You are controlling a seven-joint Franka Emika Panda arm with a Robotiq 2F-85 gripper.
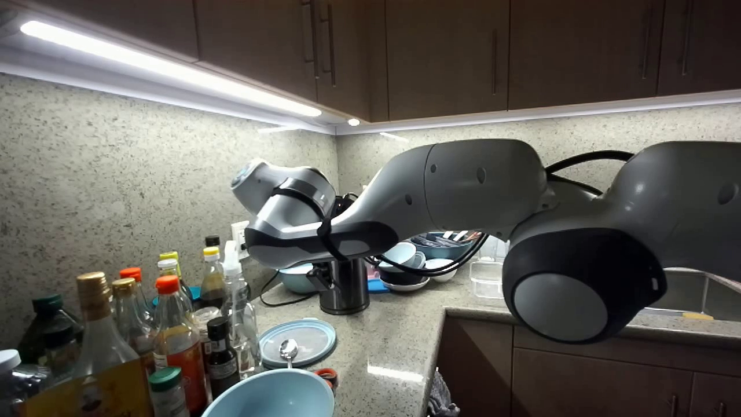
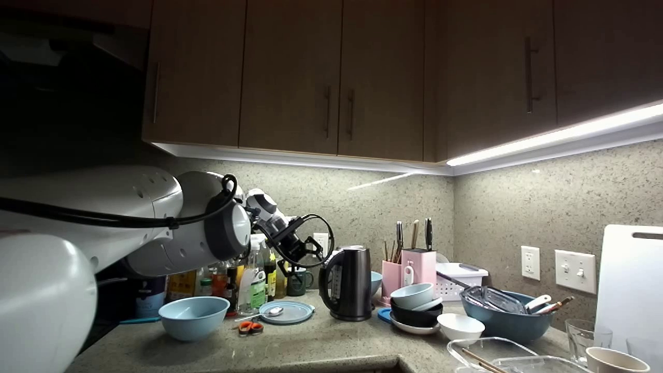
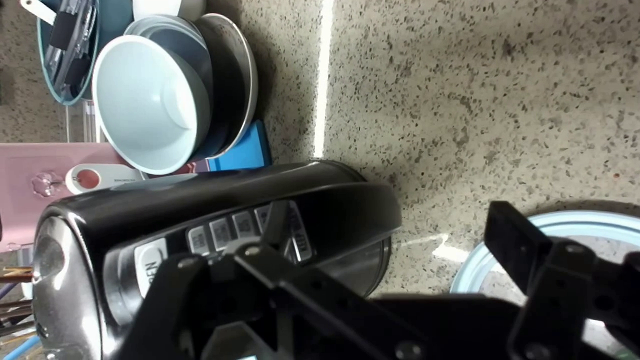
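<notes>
Within wrist view only, kettle (image 3: 165,205) buttons (image 3: 220,233) near the spread gripper (image 3: 392,222).

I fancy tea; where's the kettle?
In an exterior view, the dark kettle stands just right of centre, between the light-blue lid and the stacked bowls.

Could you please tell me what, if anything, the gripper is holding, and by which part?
Nothing is held: the gripper stands open near the handle of the dark kettle.
</notes>
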